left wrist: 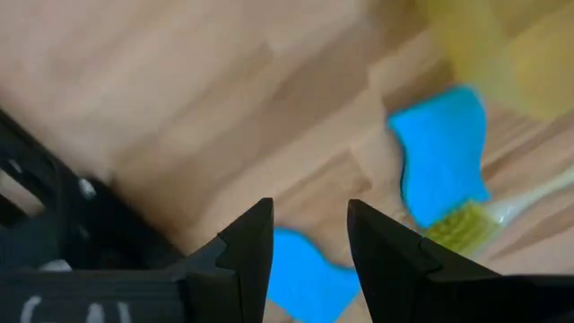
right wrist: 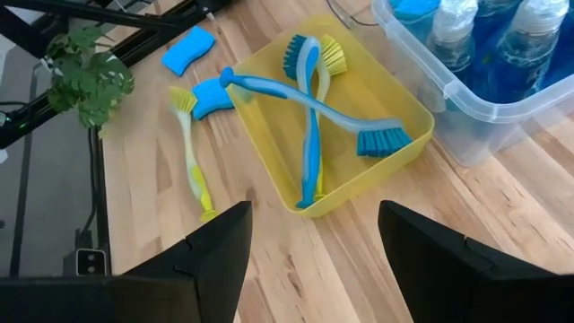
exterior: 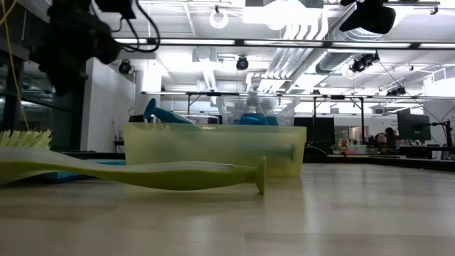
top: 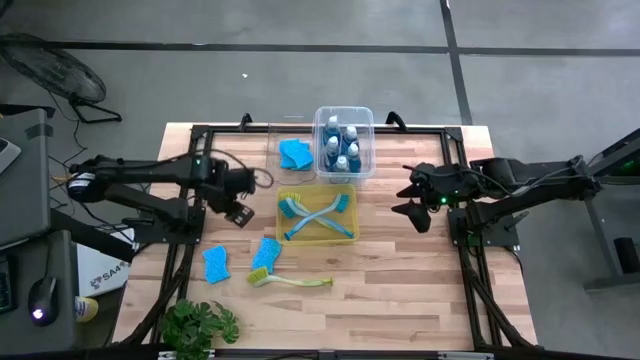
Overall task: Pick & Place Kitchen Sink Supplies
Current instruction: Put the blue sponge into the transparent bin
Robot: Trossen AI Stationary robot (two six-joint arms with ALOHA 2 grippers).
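Two blue brushes and a yellow-green one lie crossed in the yellow bin. Bottles of blue liquid stand in a clear bin. Two blue sponges lie in a second clear bin. Two more sponges and a yellow-green brush lie flat on the table. My left gripper hangs open above the table, left of the yellow bin. My right gripper is open, right of that bin, and holds nothing.
A green leafy plant stands at the table's near left corner. Black frame rails run along the table's edges. Bare wood lies on the near right side. In the low view the loose brush lies in front of the yellow bin.
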